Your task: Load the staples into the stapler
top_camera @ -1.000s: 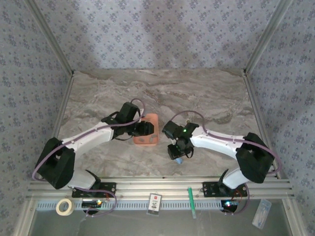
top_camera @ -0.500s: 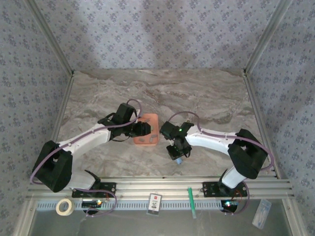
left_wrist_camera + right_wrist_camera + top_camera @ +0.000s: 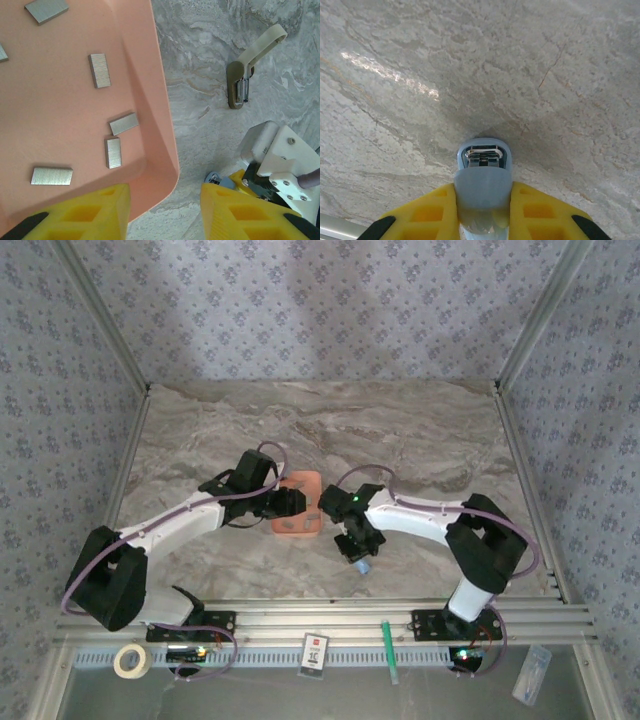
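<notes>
Pinching the very small light-blue plastic stapler (image 3: 484, 172) between yellow fingers (image 3: 427, 212), my right gripper (image 3: 484, 202) was closed on its body from both sides, low in the right wrist frame. The stapler's end, with a silver metal rail showing inside, pointed at the grey marbled table (image 3: 545, 75); I could not tell whether it touched. From overhead that grip sat just below centre, beside the right edge of the flat orange plastic tray (image 3: 305, 526).

My left gripper (image 3: 162, 212) hung partly open with nothing in it, at the bottom of the left wrist frame. One finger was over the tray's lower corner, the other over bare table. The staples (image 3: 123, 123), short grey metal strips, lay loose and apart on the tray floor, across the left half of that frame. None was in the stapler yet.

Trouble, as I judged it, would come from those flat strips. My broad fingers could skid over one or knock the tray's wall and scatter them. A side pinch might also pin the rail shut, and a thin strip could tilt or snap on its way in.
</notes>
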You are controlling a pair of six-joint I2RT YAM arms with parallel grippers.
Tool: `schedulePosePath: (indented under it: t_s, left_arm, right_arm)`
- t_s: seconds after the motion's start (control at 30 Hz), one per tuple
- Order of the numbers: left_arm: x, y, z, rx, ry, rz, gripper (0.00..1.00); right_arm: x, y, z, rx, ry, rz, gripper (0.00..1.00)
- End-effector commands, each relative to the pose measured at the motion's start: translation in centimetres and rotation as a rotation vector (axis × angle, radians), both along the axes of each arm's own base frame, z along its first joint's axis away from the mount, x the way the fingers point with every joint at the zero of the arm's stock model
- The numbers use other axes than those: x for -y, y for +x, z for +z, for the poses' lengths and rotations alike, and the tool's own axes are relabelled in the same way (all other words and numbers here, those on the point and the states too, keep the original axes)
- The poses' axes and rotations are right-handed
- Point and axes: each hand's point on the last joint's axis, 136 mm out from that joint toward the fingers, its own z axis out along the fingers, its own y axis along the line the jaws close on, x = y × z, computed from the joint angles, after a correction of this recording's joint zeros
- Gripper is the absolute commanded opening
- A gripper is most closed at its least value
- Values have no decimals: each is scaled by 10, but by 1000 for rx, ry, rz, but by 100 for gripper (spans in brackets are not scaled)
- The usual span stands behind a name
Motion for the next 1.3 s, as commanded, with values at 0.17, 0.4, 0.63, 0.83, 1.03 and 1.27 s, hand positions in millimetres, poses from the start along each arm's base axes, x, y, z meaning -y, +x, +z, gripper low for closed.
schedulePosePath:
  t_s: [0.17, 0.4, 0.63, 0.83, 1.03, 1.27]
  left_arm:
    - [-7, -1, 5, 23, 10, 1, 41]
    - [-7, -1, 6, 30, 9, 4, 41]
    - [-11, 1, 13, 55, 18, 22, 43]
    - [-15, 5, 21, 79, 11, 46, 44]
    - [-24, 11, 21, 80, 23, 75, 44]
    - [-29, 15, 18, 71, 33, 102, 44]
  right_arm:
    - [22, -19, -29, -130, -121, -36, 13]
    - [21, -17, -35, -134, -149, -27, 11]
    - [12, 5, 16, -42, -71, -68, 12]
    - [7, 38, 54, 32, 11, -125, 13]
    - [7, 85, 57, 77, 45, -198, 13]
    - [-2, 144, 43, 125, 73, -284, 13]
